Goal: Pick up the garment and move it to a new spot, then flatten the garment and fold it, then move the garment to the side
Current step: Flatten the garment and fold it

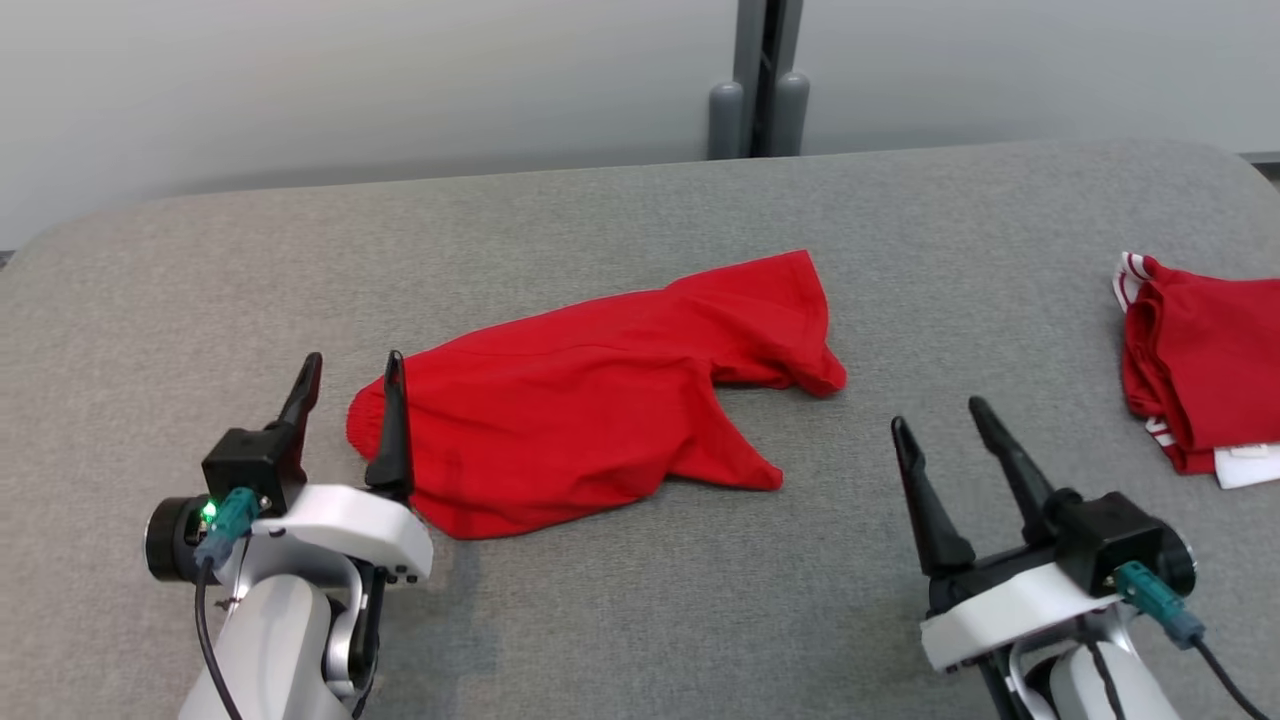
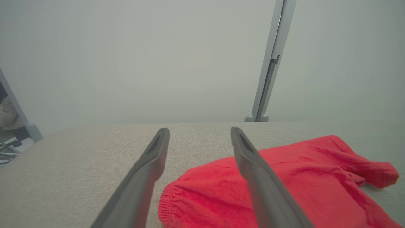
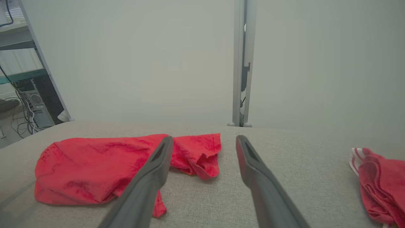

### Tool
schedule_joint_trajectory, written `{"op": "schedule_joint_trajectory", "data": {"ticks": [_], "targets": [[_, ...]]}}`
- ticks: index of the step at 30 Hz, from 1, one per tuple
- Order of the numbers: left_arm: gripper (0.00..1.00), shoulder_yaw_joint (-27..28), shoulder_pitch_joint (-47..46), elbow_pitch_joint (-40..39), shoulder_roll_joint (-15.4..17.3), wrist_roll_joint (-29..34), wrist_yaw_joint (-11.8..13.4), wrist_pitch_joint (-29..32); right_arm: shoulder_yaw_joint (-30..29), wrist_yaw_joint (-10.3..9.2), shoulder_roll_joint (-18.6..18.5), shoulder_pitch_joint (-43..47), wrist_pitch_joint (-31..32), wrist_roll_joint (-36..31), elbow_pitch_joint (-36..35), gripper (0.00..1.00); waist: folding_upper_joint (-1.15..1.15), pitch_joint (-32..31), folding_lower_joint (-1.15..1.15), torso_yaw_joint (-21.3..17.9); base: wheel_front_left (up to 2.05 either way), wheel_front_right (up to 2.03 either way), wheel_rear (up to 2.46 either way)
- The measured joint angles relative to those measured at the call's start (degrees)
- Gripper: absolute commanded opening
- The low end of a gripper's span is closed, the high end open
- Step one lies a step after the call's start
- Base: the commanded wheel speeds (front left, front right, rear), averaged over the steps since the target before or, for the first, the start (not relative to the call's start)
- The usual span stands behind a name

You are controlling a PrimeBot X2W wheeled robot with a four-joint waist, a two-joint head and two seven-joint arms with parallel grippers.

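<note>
Since the red garment [image 1: 600, 390] lies in the middle of the table [image 1: 640, 620] with its long axis running left to right, its elasticated end sits right at our left tool [image 1: 353, 357], clearly nearer than our right tool [image 1: 938, 414]. Both tools stand spread wide, gripping nothing.

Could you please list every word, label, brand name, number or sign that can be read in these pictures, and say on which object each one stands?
No text can be read in any view.
The white patch by the bundled red garment at the right: too small to tell if it bears print.
The spread red garment: plain, no print shows.
</note>
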Motion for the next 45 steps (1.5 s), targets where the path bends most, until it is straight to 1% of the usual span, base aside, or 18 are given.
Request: {"op": "schedule_joint_trajectory", "data": {"ticks": [6,11,16,19,24,30,31,32,33,36,40,43,45], "targets": [[1.00,-0.1,5.0,-4.3,-0.7,0.6,-1.2,-0.1,3.4,0.00,-0.2,0.5,2.0,2.1,5.3,1.00,0.00,-0.5,0.00,2.7,0.00,0.00,0.00],[1.00,-0.7,8.2,-5.2,-1.2,1.2,-1.9,-0.1,4.6,0.00,-1.5,0.0,2.4,2.6,10.2,1.00,0.00,-1.1,0.00,5.9,0.00,0.00,0.00],[1.00,-1.2,9.6,-5.3,-1.6,1.3,-2.2,-0.1,5.8,0.00,-2.5,-1.9,3.1,3.7,15.9,1.00,0.00,-1.7,0.00,9.7,0.00,0.00,0.00],[1.00,-1.4,9.7,-5.2,-1.6,1.7,-2.3,-0.1,5.1,0.00,-3.3,-2.8,2.8,4.6,19.4,1.00,0.00,-2.0,0.00,12.1,0.00,0.00,0.00],[1.00,-1.5,10.3,-5.1,-1.5,1.7,-2.4,-0.1,5.3,0.00,-3.5,-4.9,2.1,5.0,24.1,1.00,0.00,-2.2,0.00,15.6,0.00,0.00,0.00],[1.00,-1.3,10.4,-5.2,-1.7,1.6,-2.4,-0.1,5.3,0.00,-3.7,-8.0,1.6,4.5,29.8,1.00,0.00,-1.6,0.00,18.3,0.00,0.00,0.00],[1.00,-1.2,10.4,-5.3,-1.8,1.6,-2.2,-0.1,5.4,0.00,-3.7,-8.5,1.6,4.5,30.8,0.51,0.00,-1.4,0.00,18.5,0.00,0.00,0.00],[1.00,-1.1,10.4,-5.4,-1.8,1.5,-2.2,-0.1,5.4,0.00,-3.6,-9.1,1.8,4.4,31.8,0.21,0.00,-1.2,0.00,18.6,0.00,0.00,0.00],[1.00,-1.0,10.4,-5.5,-1.9,1.5,-2.1,-0.1,5.6,0.00,-3.6,-9.6,1.8,4.2,32.6,0.00,0.00,-1.0,0.00,18.6,0.00,0.00,0.00],[1.00,-0.7,10.4,-5.6,-1.8,1.2,-1.9,-0.1,6.7,0.00,-3.3,-11.1,1.7,4.1,34.1,0.00,0.00,-0.8,0.00,18.2,0.00,0.00,0.00],[1.00,-0.2,10.4,-5.6,-1.7,1.1,-1.9,-0.1,8.8,0.00,-3.1,-12.0,1.1,4.6,33.9,0.00,0.00,-1.1,0.00,16.8,0.00,0.00,0.00],[1.00,-0.1,10.5,-5.5,-1.7,1.1,-1.9,-0.1,11.2,0.00,-3.3,-12.3,0.7,5.0,31.4,0.00,0.00,-1.6,0.00,15.3,0.00,0.00,0.00],[1.00,0.0,10.5,-5.5,-1.7,1.1,-1.9,-0.1,12.6,0.00,-4.0,-12.6,0.5,5.2,28.6,0.00,0.00,-2.1,0.00,14.2,0.00,0.00,0.00]]}}
